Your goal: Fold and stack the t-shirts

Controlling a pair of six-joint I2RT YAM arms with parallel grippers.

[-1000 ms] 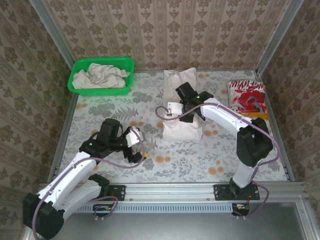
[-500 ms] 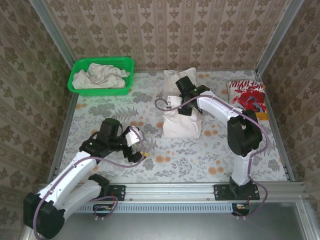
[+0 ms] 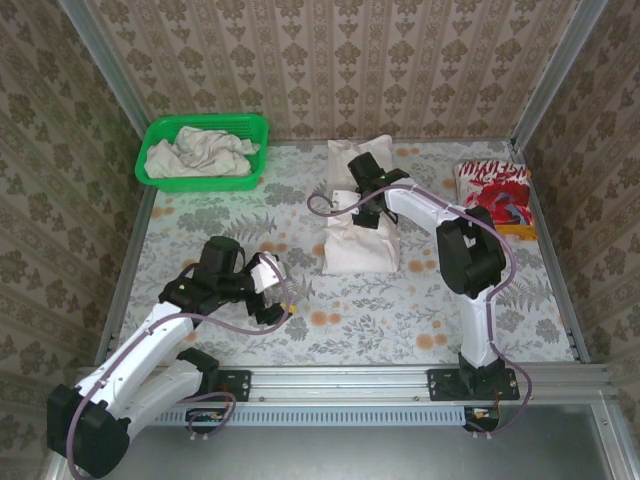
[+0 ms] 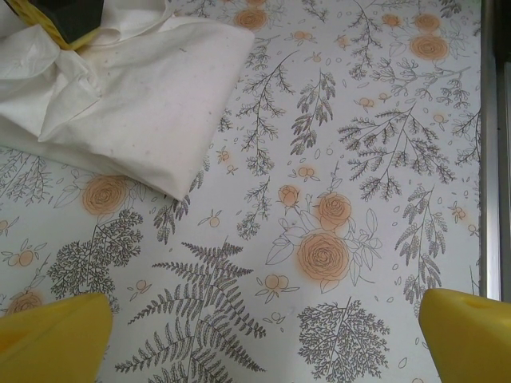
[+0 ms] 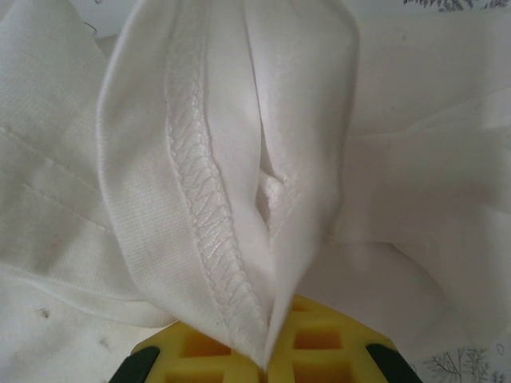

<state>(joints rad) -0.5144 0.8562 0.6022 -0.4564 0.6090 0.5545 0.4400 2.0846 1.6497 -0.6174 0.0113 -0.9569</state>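
right gripper [image 3: 365, 195] clamped on t-shirt [image 3: 360, 250], carried rearward | left gripper [image 3: 283, 297] agape, empty, unmoved

**Right arm: shift toward the far side with the shirt gripped**

The right gripper [image 3: 366, 203], its fingers [image 5: 319, 347] pinched on a hem fold of the off-white t-shirt [image 3: 360, 250], has travelled from above the shirt's middle toward the far edge of the table [image 3: 200, 215] and slightly left. The right arm's elbow has swung inward and away from the table's right side. The shirt's near edge has been drawn away from the arm bases, so its outline is now shorter front to back.
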